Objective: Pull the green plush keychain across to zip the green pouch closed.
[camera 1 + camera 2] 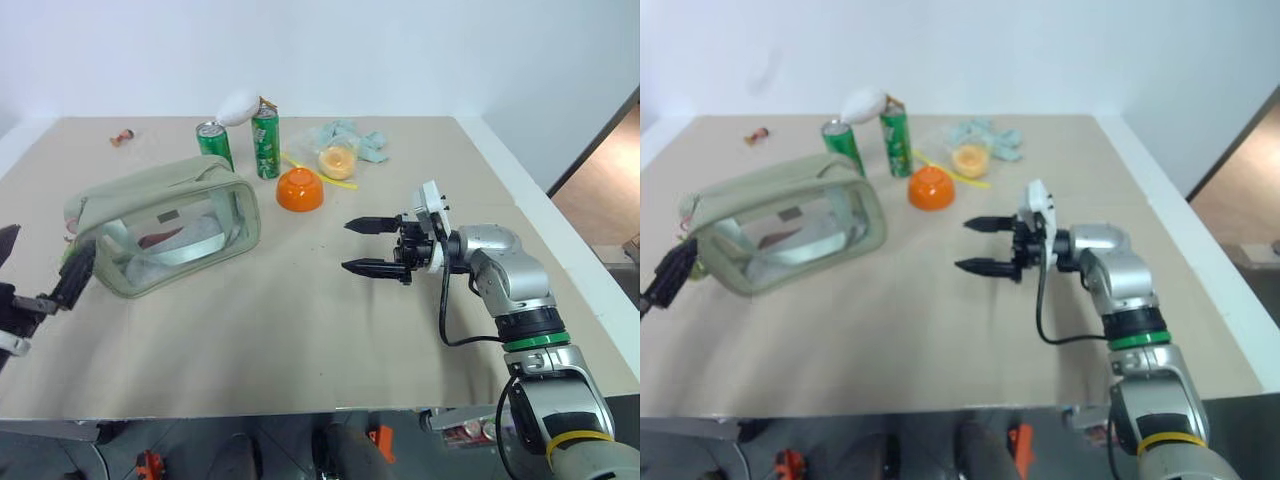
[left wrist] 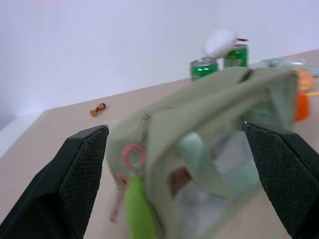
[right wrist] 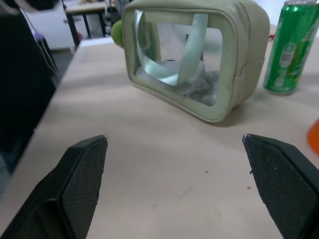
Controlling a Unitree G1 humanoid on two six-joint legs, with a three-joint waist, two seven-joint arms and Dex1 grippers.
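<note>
Fuzzy keychain [image 2: 138,211] is hanging at the pouch's [image 1: 165,224] left end on the bench [image 1: 300,330]; soft and light, likely needing a mid-body pinch. Left pincer [image 2: 184,184] and right pincer [image 1: 380,246] are both hovering spread, empty.

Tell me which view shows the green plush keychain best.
The left wrist view: the green plush keychain hangs close up at the green pouch's end, though blurred. The right wrist view shows just a bit of it behind the pouch's far corner. In the head views I can't make it out.
</note>
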